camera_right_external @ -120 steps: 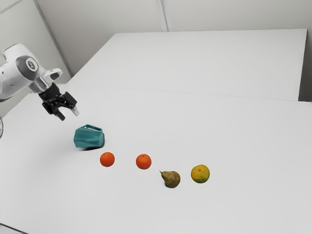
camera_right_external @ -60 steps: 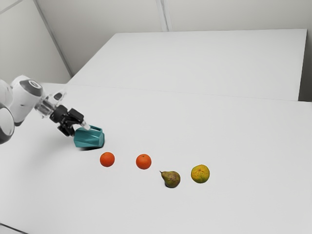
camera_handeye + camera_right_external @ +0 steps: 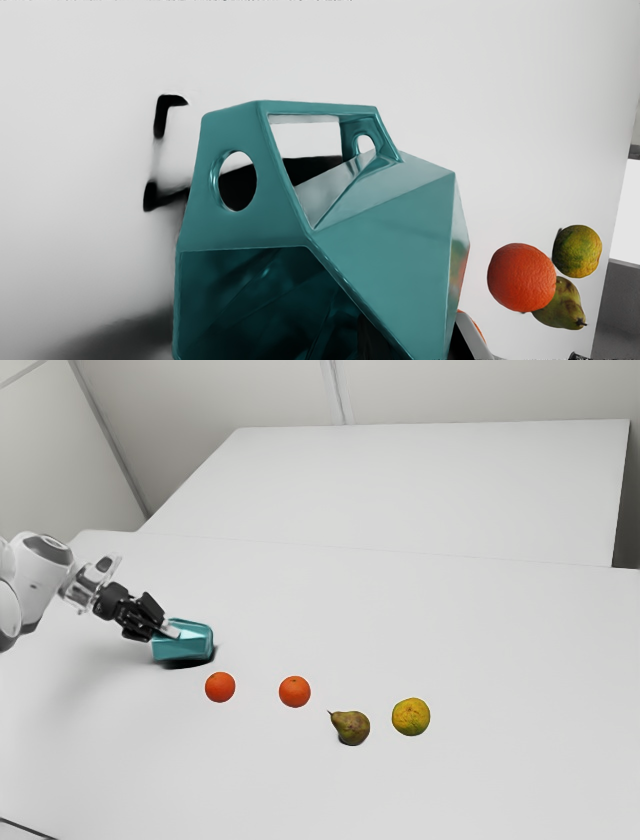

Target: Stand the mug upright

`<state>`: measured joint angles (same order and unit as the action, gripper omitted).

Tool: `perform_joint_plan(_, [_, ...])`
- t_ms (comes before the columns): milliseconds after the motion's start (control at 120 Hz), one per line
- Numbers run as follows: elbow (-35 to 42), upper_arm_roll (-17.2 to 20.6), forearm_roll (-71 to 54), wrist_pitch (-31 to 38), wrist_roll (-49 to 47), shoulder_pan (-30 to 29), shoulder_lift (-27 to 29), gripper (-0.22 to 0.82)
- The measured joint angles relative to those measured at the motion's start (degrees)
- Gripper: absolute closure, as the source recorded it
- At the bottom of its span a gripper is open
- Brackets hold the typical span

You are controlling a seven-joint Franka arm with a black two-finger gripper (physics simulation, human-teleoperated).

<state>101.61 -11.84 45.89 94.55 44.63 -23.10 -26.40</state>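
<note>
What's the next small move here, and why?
Probably a slight lift of the mouth end of the mug, once the hold is sure: the mug lies on its side, and the gripper is at that open end, so raising it should swing the base down.

You've got a smooth, glossy mug [image 3: 385,240], a pebbly-skinned orange [image 3: 521,277], a rough-rinded yellow-green citrus [image 3: 577,251] and a smooth, matt-looking table [image 3: 450,610].

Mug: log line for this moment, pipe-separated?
mug: on its side, not upright | gripper: at mug's open end | table: oranges, pear, yellow-green citrus
</note>
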Motion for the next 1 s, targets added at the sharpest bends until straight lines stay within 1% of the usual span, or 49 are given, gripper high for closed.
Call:
perform_joint_plan(225, [0.01, -0.03, 2.62, -0.94, 0.66, 1.57, 1.61, 0.75])
perform_joint_plan(483, [-0.43, 0.02, 3.20, -1.34, 0.99, 3.51, 3.47, 0.78])
perform_joint_plan(617, [-0.70, 0.34, 0.86, -0.44, 0.92, 4.68, 4.67, 0.78])
perform_joint_plan(783, [0.00, 0.46, -7.91, 4.57, -0.16, 9.84, 9.41, 0.78])
perform_joint_plan(892, [3.54, 0.16, -15.99, 10.08, -1.94, 13.70, 13.30, 0.78])
perform_joint_plan(1000, [5.15, 0.09, -24.20, 15.51, -4.02, 16.33, 14.56, 0.78])
